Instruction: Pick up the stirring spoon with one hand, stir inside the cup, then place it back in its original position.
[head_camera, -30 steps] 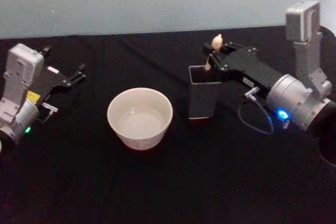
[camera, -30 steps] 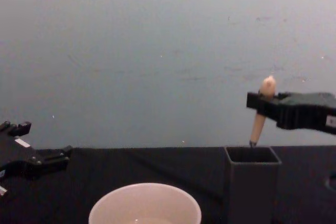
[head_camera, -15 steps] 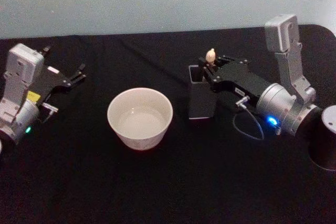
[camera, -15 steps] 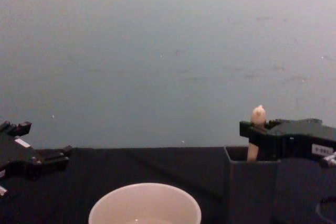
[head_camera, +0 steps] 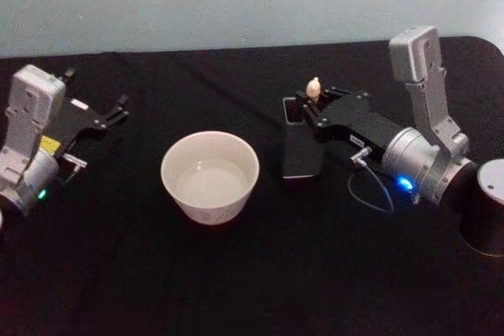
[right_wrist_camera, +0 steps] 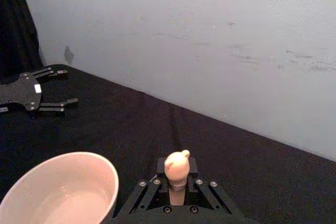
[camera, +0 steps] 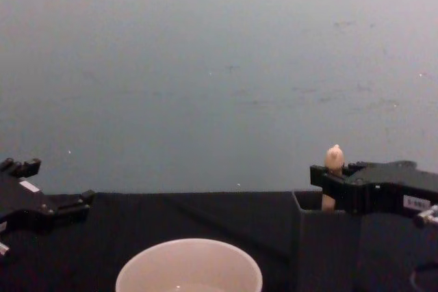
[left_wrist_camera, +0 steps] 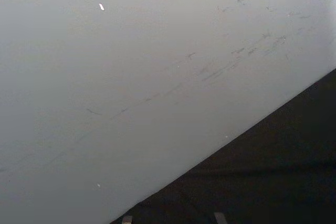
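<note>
The stirring spoon's cream handle (head_camera: 313, 87) sticks up out of the dark grey square holder (head_camera: 299, 151), its shaft hidden inside. My right gripper (head_camera: 315, 105) reaches in from the right and is shut on the handle just above the holder's rim. The chest view shows the handle (camera: 334, 158) pinched in that gripper (camera: 330, 184) over the holder (camera: 321, 251). From the right wrist, the handle (right_wrist_camera: 177, 167) stands between the fingers. The cream-white cup (head_camera: 209, 176) sits left of the holder, with a little liquid in it. My left gripper (head_camera: 98, 94) rests open at the far left.
A black cloth covers the table (head_camera: 260, 273), with a pale wall behind it. A dark cylinder (head_camera: 484, 206) stands at the right edge as part of my right arm. A thin cable loop (head_camera: 370, 186) hangs under the right wrist.
My right gripper has come down and slightly left with the spoon, sinking its shaft into the holder. The left arm and the cup have not moved.
</note>
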Controlling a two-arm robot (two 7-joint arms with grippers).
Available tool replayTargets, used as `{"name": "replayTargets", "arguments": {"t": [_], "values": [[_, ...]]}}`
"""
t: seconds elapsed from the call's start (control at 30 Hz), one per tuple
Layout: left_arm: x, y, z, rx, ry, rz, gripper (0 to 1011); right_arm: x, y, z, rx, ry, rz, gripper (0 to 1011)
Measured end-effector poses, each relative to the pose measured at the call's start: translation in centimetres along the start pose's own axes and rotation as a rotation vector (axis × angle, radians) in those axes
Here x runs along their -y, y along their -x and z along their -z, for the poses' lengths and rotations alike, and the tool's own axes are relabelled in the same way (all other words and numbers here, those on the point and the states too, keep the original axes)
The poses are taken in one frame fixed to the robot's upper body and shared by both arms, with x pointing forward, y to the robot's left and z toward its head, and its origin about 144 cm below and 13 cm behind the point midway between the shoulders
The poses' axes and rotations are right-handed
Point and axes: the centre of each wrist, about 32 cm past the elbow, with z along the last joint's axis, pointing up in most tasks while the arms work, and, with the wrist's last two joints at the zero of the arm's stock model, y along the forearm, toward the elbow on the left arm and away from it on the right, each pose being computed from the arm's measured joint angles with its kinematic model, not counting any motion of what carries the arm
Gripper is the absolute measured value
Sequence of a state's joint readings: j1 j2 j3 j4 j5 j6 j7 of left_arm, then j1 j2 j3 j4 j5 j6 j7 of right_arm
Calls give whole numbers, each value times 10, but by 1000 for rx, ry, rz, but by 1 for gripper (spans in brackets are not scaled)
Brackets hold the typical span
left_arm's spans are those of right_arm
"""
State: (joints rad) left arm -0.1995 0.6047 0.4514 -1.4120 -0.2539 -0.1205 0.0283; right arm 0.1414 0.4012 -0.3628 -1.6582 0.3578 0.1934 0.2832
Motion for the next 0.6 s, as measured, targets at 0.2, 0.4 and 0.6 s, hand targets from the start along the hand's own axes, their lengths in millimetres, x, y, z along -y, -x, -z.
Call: {"name": "replayTargets", "arguments": {"t": [0.2,0.4,0.6], "values": [[0,0,0,0,0,0,1001,0,0,0,-2,-1,0,311],[0,0,0,0,0,0,1001,0,0,0,-4,-2,0,468],[0,0,0,0,0,0,1001,0,0,-1,-4,-3,0,669]]}}
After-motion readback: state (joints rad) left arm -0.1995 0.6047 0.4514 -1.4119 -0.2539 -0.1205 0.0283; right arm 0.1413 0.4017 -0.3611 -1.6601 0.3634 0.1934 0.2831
